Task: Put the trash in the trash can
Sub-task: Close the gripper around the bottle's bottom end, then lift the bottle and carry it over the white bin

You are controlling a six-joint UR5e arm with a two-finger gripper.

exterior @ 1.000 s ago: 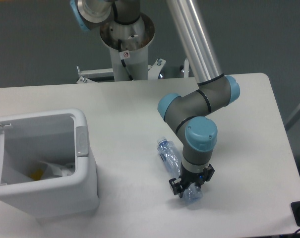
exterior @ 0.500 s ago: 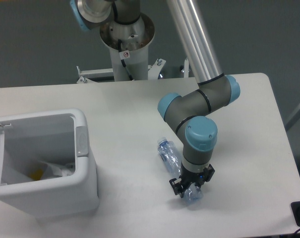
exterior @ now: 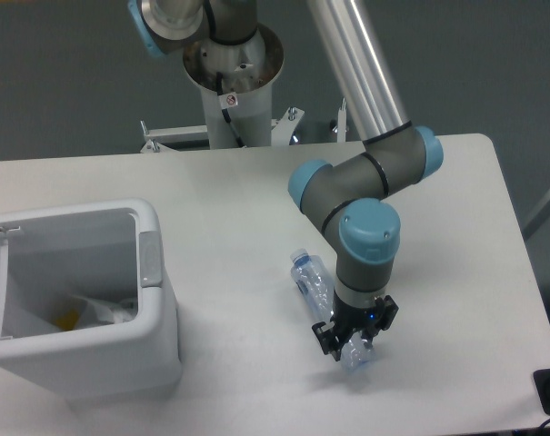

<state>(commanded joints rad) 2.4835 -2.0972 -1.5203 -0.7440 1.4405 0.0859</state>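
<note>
Camera view: gripper (exterior: 352,341) fingers clenched around the bottle (exterior: 325,295), trash can (exterior: 156,309) off at nine o'clock on the tabletop (exterior: 229,200).

my gripper (exterior: 352,338): showing black
bottle (exterior: 313,282): showing clear blue
trash can (exterior: 156,318): showing white, grey latch
table (exterior: 220,200): showing white

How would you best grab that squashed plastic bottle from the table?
From above, across the narrow width of the crushed bottle near one end. It lay flat on the table, so only its sides offered grip. The gripper is doing this at the near end.
</note>
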